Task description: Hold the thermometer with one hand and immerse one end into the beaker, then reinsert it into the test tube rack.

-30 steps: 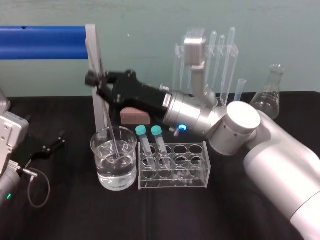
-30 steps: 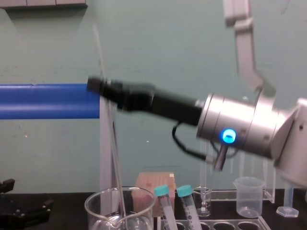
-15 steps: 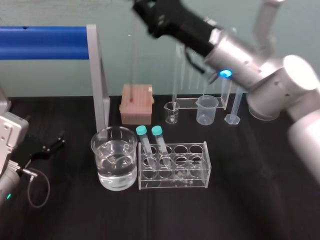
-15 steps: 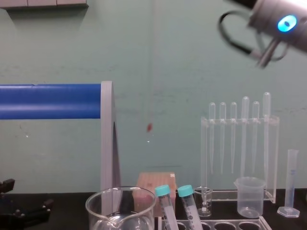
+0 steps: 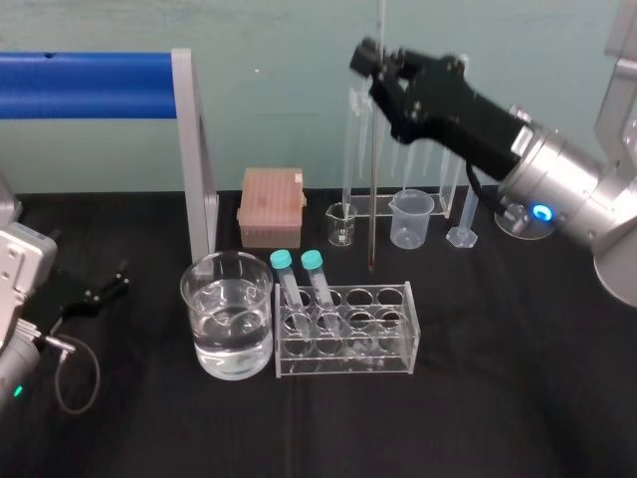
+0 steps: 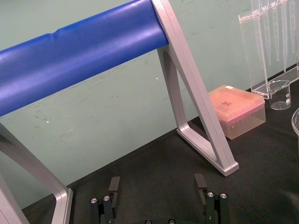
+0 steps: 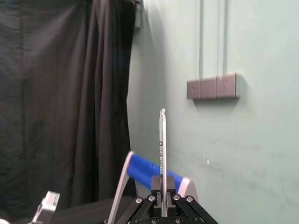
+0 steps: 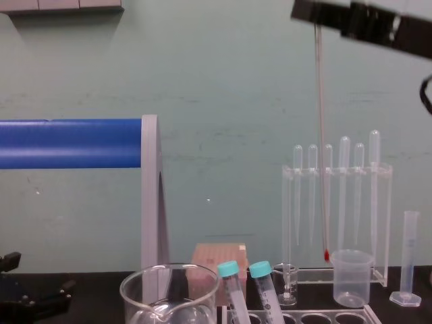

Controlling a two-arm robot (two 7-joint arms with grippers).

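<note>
We see the right hand (image 5: 371, 58) high above the tabletop (image 5: 478, 398), its fingers closed on the upper part of the thermometer (image 5: 374, 169), which hangs upright. In the head view the red tip shows at 12 o'clock from the rack (image 5: 393, 329) and at 2 o'clock from the beaker (image 5: 189, 309), and it touches neither of them. The beaker holds water and stands just beside the rack, at its 9 o'clock. The left hand (image 5: 121, 277) rests at 9 o'clock from the beaker, with its fingers apart and nothing between them.
</note>
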